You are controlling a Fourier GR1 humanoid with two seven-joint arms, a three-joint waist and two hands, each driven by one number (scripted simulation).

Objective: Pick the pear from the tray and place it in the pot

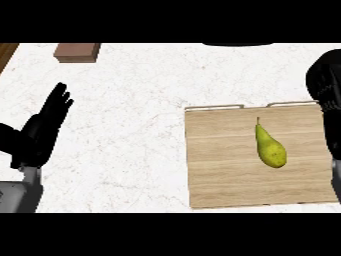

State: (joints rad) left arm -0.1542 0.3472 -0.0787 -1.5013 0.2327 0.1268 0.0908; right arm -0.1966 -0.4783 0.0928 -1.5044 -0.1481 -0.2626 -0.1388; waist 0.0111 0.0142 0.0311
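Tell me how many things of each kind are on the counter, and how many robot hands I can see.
Pear: 1
Wooden tray: 1
Brown block: 1
Robot hand: 2, the left robot hand and the right robot hand
Total: 5
A dark shape at the top edge is too cut off to name.

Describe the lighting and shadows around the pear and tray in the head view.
Head view: even, soft light with no glare on the marble counter; the pear shows a mild highlight along its body and almost no cast shadow on the wooden tray; the right robot hand reads as a dark mass with little detail.
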